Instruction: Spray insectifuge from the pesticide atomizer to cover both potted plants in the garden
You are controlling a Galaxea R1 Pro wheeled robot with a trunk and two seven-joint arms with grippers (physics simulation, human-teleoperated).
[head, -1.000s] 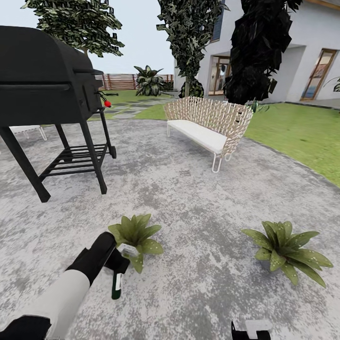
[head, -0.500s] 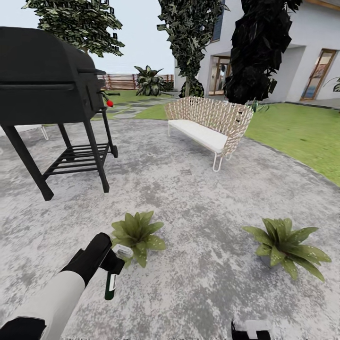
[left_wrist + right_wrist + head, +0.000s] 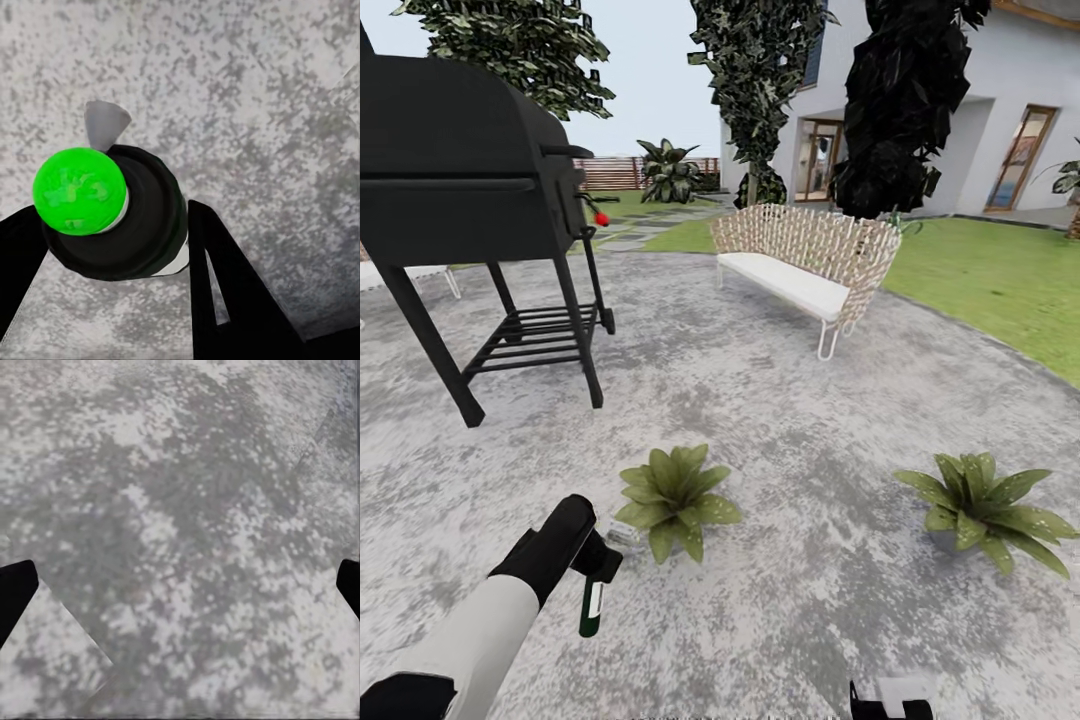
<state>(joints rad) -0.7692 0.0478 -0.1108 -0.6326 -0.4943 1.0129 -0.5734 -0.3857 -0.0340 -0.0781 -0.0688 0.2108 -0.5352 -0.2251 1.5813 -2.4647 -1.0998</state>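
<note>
The small dark pesticide atomizer with pale label [image 3: 593, 603] hangs bottle-down from the left hand [image 3: 598, 562], just beside the nearer potted plant, a low rosette of pointed green leaves [image 3: 675, 497]. In the left wrist view the bottle's bright green top shows beside the grey nozzle, and the dark fingers [image 3: 225, 292] are clamped on the body below it. Judged light, rigid and smooth-walled; a hold high on the body below the trigger head seems soundest, as a low grip could let it swivel. The second leafy potted plant [image 3: 987, 508] stands well apart, on the same mottled grey stone patio [image 3: 780, 400]. The right hand [image 3: 180, 585] has its fingers spread wide over bare stone, holding nothing.
</note>
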